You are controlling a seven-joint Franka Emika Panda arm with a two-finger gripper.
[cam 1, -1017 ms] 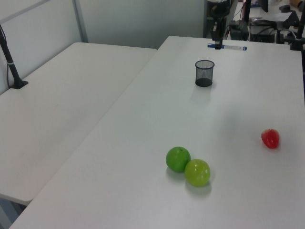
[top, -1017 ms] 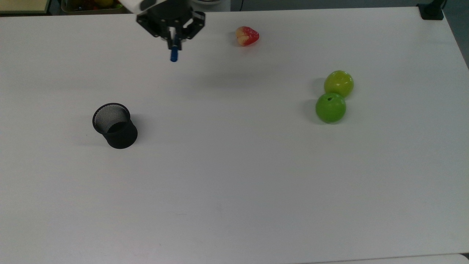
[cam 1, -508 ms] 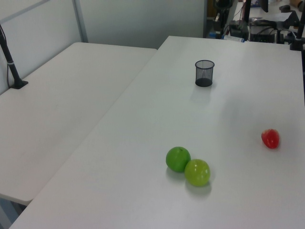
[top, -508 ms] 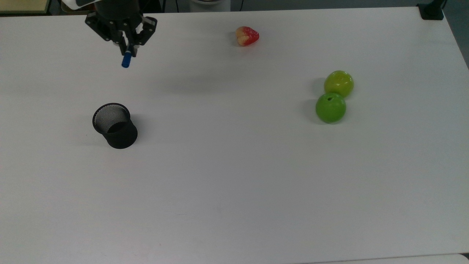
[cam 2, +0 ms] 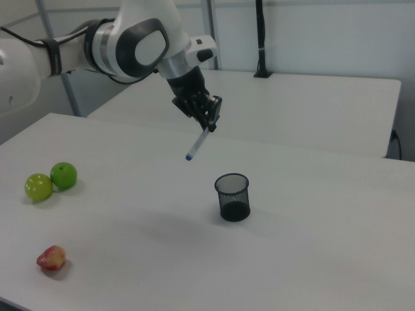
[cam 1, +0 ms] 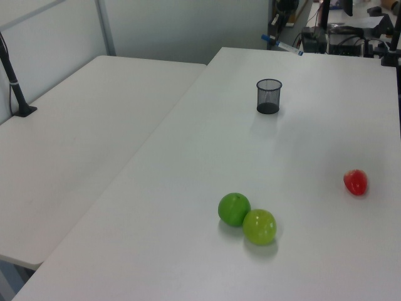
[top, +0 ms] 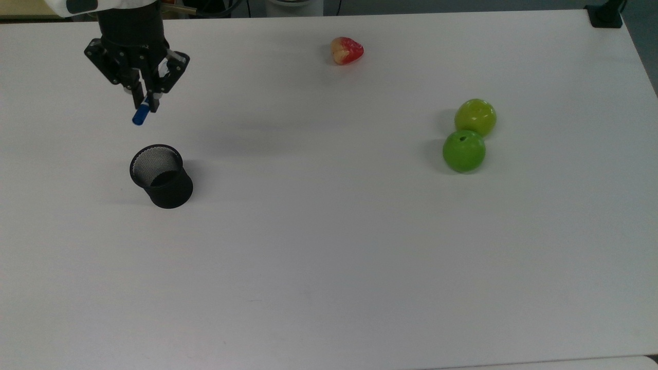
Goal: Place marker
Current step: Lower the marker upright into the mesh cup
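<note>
Tool is clamped on the marker, held in the air above the white tabletop. In the right view the marker hangs tilted, blue end down, up and to the right view's left of the black mesh cup, not touching it. In the top view the cup stands upright just below the marker tip. Red fruit sits well apart; two green apples touch each other near the top view's right.
</note>
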